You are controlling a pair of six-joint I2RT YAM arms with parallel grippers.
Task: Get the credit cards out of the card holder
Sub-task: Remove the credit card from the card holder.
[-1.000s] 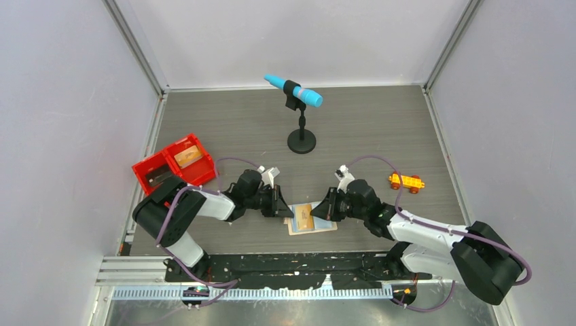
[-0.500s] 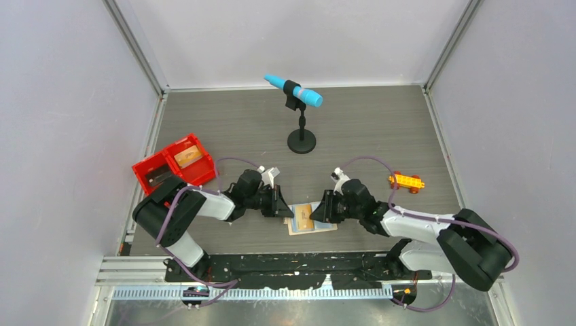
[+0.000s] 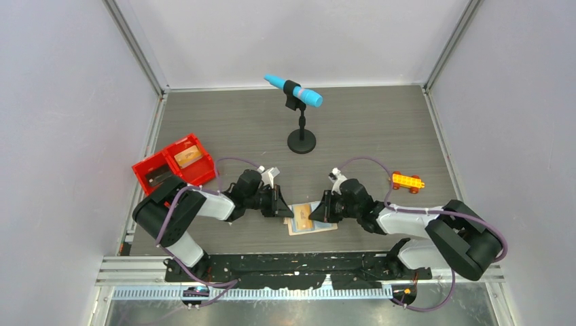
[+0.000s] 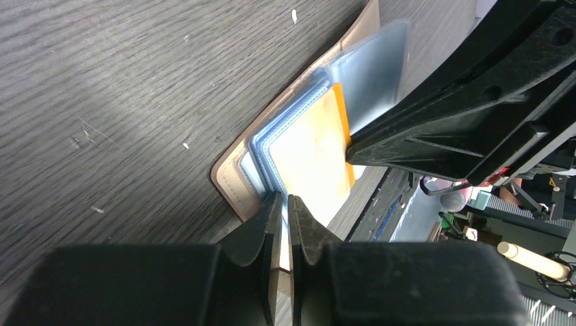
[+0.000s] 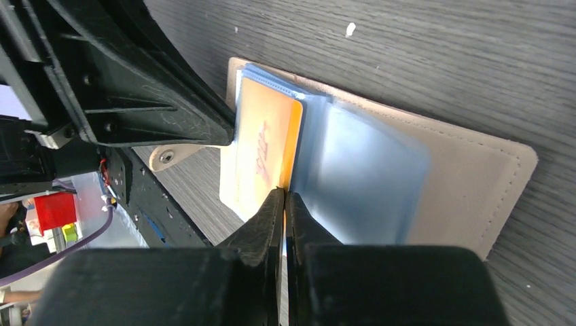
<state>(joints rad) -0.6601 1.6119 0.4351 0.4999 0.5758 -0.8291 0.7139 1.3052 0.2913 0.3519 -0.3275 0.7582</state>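
Observation:
The tan card holder (image 3: 319,226) lies open on the table between my two grippers. Its blue-grey sleeves (image 5: 367,173) are fanned up. A tan-orange credit card (image 5: 261,146) sticks out of a sleeve; it also shows in the left wrist view (image 4: 309,146). My left gripper (image 4: 285,201) is shut on the left edge of the card holder (image 4: 234,180); in the top view it (image 3: 286,209) sits at the holder's left side. My right gripper (image 5: 284,195) is shut on the card's edge, at the holder's middle (image 3: 318,213). No dark card shows in the holder.
A red two-compartment tray (image 3: 145,166) stands at the left and holds a tan card (image 3: 188,155) and a dark card (image 3: 159,176). An orange toy brick car (image 3: 406,181) lies at the right. A microphone stand (image 3: 301,141) is behind the holder.
My right arm has folded in and its gripper has come down a little toward the holder. My left arm has not moved.

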